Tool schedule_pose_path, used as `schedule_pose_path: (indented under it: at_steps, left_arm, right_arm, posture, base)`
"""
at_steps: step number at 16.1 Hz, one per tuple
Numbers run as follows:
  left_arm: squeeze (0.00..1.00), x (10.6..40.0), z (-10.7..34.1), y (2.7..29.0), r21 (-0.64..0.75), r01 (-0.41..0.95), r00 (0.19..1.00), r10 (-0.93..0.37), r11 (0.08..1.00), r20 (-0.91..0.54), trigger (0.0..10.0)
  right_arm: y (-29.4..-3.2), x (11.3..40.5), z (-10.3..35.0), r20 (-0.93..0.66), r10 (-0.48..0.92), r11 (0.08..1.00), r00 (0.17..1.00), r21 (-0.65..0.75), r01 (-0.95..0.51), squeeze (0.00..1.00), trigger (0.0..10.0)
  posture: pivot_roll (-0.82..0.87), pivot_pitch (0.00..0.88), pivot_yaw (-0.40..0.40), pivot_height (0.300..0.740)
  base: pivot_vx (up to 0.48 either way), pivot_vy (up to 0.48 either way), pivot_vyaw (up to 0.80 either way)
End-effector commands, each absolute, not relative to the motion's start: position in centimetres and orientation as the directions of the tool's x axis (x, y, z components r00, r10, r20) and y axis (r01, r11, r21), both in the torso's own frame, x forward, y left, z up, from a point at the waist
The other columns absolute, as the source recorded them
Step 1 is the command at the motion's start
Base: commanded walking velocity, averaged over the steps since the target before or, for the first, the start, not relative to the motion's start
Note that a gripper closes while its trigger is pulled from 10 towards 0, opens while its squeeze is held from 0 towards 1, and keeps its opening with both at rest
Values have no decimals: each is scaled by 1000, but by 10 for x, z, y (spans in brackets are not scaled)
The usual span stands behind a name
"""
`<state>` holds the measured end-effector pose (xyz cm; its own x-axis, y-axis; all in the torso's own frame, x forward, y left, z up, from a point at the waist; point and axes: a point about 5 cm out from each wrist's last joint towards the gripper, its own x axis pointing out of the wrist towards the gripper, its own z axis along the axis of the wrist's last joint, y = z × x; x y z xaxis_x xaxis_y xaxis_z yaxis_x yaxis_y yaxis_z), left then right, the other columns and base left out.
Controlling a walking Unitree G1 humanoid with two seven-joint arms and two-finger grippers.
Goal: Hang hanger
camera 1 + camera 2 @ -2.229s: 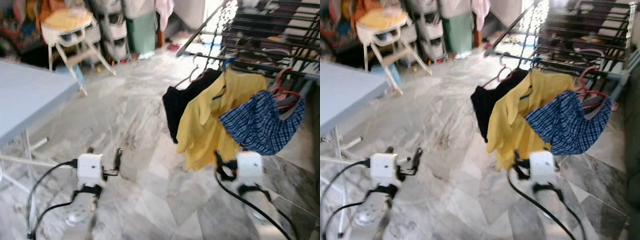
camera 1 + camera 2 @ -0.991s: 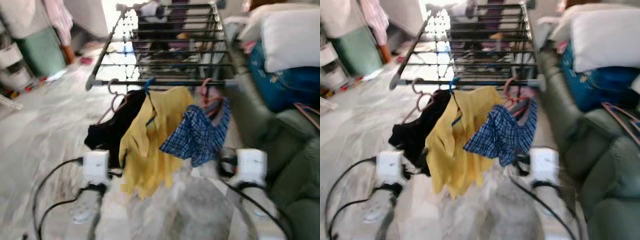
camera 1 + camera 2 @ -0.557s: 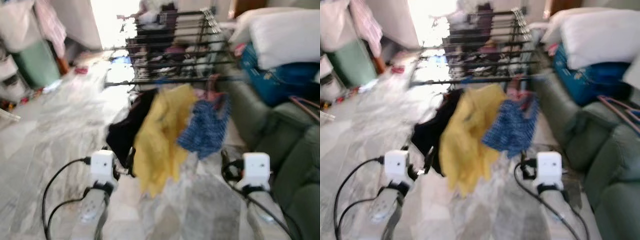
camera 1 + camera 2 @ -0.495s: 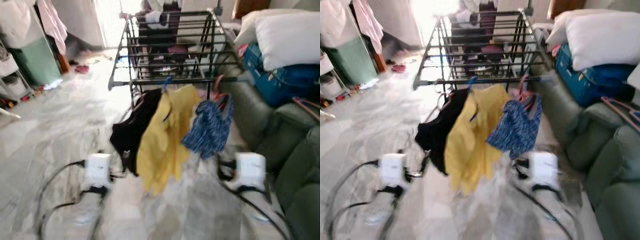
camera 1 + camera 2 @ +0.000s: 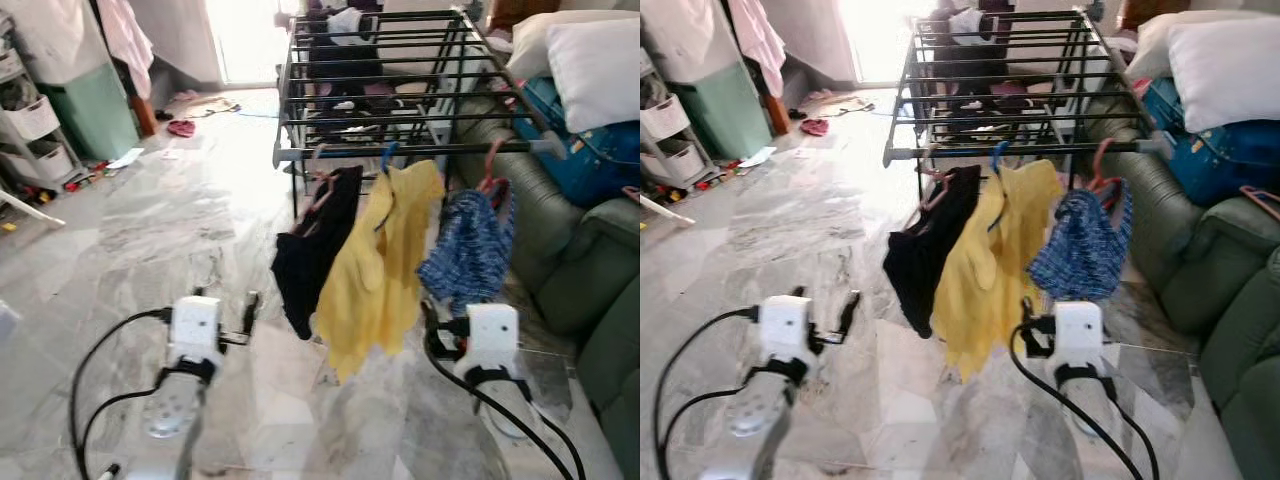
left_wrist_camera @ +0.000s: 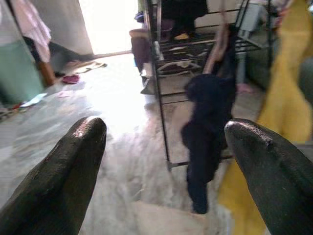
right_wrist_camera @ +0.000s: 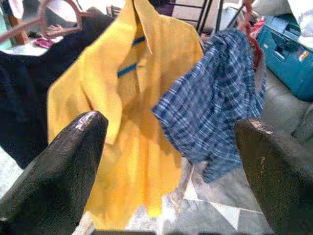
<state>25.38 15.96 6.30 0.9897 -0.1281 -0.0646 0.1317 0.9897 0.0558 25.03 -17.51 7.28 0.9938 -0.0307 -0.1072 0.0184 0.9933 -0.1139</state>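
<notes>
A black metal drying rack (image 5: 400, 70) of thin parallel bars is standing on a glossy grey-veined marble floor (image 5: 130, 240). Three garments are hanging side by side from its near grey rail (image 5: 330, 153): a limp black garment (image 5: 310, 250) on a pink hanger (image 5: 322, 175), a yellow collared shirt (image 5: 375, 270) on a blue hanger (image 5: 387, 158), and a blue-and-white checked garment (image 5: 470, 250) on a red hanger (image 5: 492, 172). A padded green sofa (image 5: 590, 260) is sitting beside the rack, carrying white pillows (image 5: 600, 50) and a blue bag (image 5: 585, 140).

Compared with half a second ago, the picture is sharper and the rack and clothes are lying further toward the robot's right in the head views, a shift of the whole scene.

Both silver arms are reaching forward at a low height. The left end effector (image 5: 225, 305) is hovering over the floor, near the black garment but apart from it, with its two black fingers (image 6: 63, 171) spread wide and nothing between them. The right end effector (image 7: 171, 161) is pointing at the yellow shirt and checked garment from just below them; its fingers (image 7: 54, 166) are likewise spread apart and holding nothing.
</notes>
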Motion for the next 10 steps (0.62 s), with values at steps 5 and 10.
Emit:
schedule_pose_path:
  at_steps: [5,10]
  left_arm:
    - [0,250,59,145,-9,204,976,-204,979,-69,10000]
    - [0,250,58,141,-22,230,971,-231,973,-68,10000]
  right_arm:
    - [-183,257,77,-96,-70,989,993,-137,56,0,10000]
    - [-185,256,75,-106,-79,990,991,-128,65,0,10000]
  posture:
    - [-122,0,57,740]
    - [-129,0,57,740]
  base:
    - [0,0,0]
    - [103,0,0]
